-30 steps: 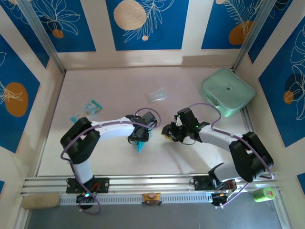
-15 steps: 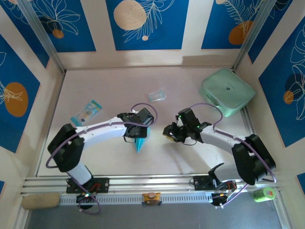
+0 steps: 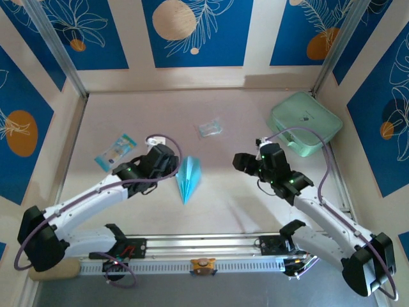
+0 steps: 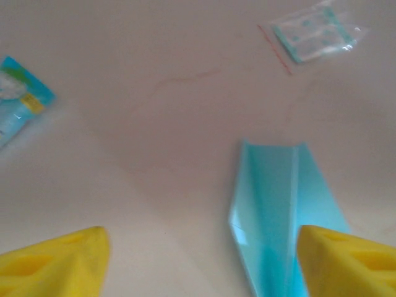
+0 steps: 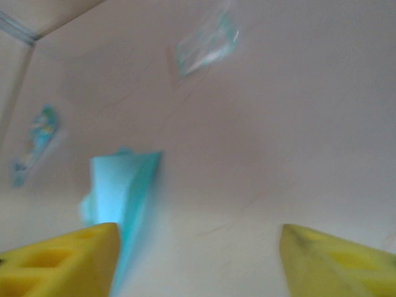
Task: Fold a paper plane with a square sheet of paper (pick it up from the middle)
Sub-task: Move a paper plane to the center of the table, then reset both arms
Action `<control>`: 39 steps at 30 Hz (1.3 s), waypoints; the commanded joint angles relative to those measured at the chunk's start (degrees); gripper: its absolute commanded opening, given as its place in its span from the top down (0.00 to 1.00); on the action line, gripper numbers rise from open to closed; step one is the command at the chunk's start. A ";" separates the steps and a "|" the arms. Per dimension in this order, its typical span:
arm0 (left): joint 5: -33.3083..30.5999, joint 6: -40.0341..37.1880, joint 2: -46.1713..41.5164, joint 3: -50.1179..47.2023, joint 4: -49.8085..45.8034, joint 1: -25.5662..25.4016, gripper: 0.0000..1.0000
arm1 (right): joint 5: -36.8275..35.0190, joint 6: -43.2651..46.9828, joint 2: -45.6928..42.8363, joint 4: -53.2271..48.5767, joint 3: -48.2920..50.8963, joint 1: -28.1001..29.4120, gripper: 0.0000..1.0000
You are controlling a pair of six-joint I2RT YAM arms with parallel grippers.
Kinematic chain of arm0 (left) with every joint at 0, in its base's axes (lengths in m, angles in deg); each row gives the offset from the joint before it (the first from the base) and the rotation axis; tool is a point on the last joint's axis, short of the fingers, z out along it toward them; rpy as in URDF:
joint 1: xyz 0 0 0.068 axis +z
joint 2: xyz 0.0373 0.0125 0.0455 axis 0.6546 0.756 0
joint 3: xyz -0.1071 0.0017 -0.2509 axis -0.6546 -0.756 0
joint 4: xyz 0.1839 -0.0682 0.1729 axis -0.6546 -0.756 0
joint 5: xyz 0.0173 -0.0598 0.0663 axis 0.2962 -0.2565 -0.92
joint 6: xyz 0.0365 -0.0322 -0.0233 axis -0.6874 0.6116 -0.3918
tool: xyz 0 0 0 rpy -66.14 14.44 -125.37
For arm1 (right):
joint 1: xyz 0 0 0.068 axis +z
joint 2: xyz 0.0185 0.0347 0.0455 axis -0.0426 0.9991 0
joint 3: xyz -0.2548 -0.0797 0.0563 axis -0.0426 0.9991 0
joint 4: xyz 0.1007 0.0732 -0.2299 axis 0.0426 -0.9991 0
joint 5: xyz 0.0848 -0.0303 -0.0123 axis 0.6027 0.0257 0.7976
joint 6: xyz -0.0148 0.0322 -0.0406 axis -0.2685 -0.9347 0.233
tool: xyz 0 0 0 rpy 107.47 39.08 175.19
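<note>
Light-blue paper plane (image 3: 188,179), mint-green case (image 3: 305,123)

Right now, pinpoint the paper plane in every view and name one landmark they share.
Top external: paper plane sits near the centre of the picture, nose pointing down the frame.
Left wrist: paper plane is at lower right, running off the bottom edge.
Right wrist: paper plane, blurred, is at lower left.
Shared landmark: clear plastic wrapper, lying beyond the plane's blunt end.

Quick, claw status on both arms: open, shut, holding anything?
Left claw: open, empty; the paper plane lies loose beside it.
Right claw: open, empty.
</note>
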 commanded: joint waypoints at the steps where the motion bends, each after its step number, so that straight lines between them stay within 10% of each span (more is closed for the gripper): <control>1: -4.28 -10.08 -2.79 -4.32 8.57 4.36 0.08 | -14.31 16.86 -0.25 3.69 2.82 -1.65 0.25; 14: -3.60 -26.18 0.88 -18.48 39.39 27.82 0.00 | 0.21 34.99 18.30 38.68 13.38 -18.12 0.23; 27: 6.85 -34.26 16.97 -22.23 63.82 31.25 0.00 | 14.18 34.48 37.19 77.58 19.42 -26.42 0.23; 33: 11.41 -35.23 19.87 -26.45 77.04 35.67 0.00 | 7.16 30.18 35.75 61.77 12.46 -27.80 0.01; 39: 18.70 -34.52 25.28 -27.51 83.22 38.21 0.00 | 6.42 30.22 35.87 62.25 12.66 -27.59 0.01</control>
